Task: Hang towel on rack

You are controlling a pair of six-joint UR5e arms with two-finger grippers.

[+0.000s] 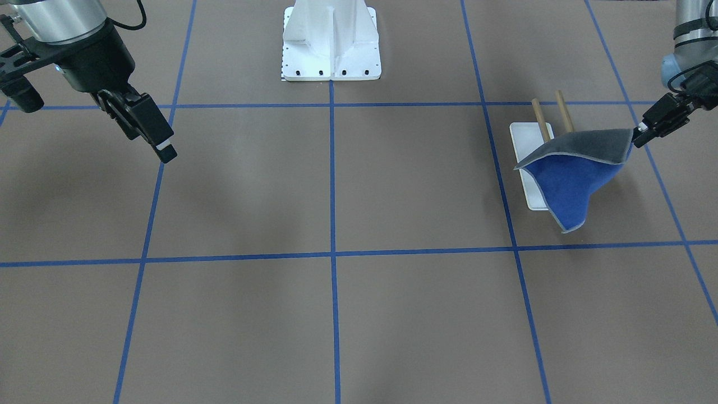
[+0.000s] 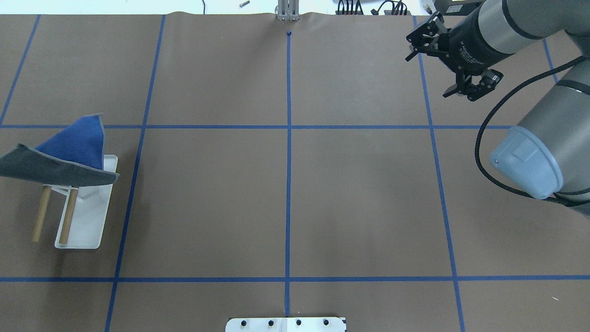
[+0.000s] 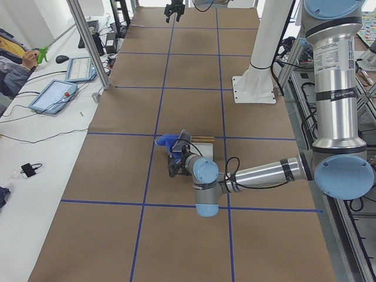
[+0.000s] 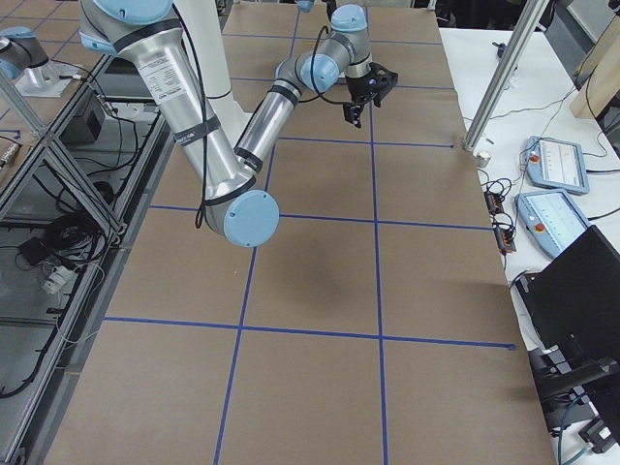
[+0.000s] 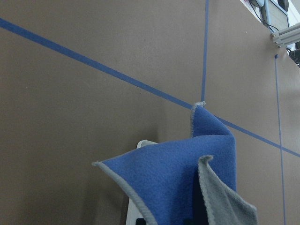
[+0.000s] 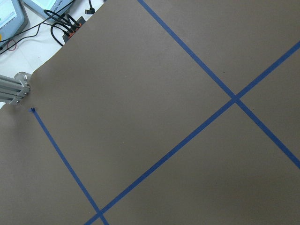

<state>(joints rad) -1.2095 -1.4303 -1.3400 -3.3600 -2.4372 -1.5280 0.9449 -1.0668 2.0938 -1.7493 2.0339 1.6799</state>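
The towel (image 1: 566, 185), grey side up and blue side hanging, lies spread over the far ends of the rack's two wooden rods (image 1: 541, 118). One blue corner hangs down over the white tray base (image 1: 530, 193). My left gripper (image 1: 635, 141) is opening at the towel's grey corner, which sticks out sideways, level with the rods. In the overhead view the towel (image 2: 69, 147) covers the rod ends (image 2: 67, 216) and runs off the left edge. The left wrist view shows the towel's blue folds (image 5: 178, 178). My right gripper (image 1: 162, 150) hangs open and empty, far across the table (image 2: 465, 92).
The white bolted robot pedestal (image 1: 331, 45) stands at the table's middle on the robot's side. Blue tape lines grid the brown table. A side table with tablets (image 3: 56, 94) and an aluminium post (image 3: 88, 41) sit on the operators' side.
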